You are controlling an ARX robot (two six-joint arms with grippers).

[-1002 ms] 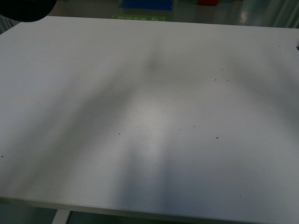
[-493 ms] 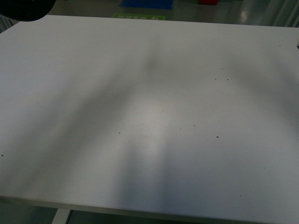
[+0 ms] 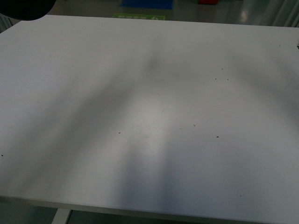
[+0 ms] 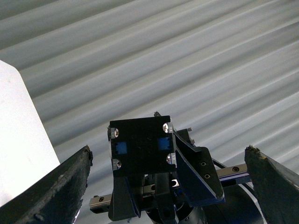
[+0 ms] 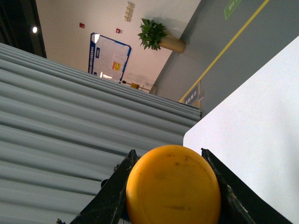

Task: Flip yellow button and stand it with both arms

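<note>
The yellow button does not show in the front view, and neither gripper does. In the right wrist view my right gripper is shut on the yellow button, whose round orange-yellow cap fills the gap between the two dark fingers and faces the camera. In the left wrist view the button's black-and-blue contact block faces the camera, held up by the right gripper's dark fingers. My left gripper is open, with its two fingers spread wide on either side of the block and not touching it.
The white table fills the front view, with faint arm shadows and small dark specks. A dark rounded shape sits at its far left corner. A corrugated grey wall lies behind both grippers. A table corner shows in the right wrist view.
</note>
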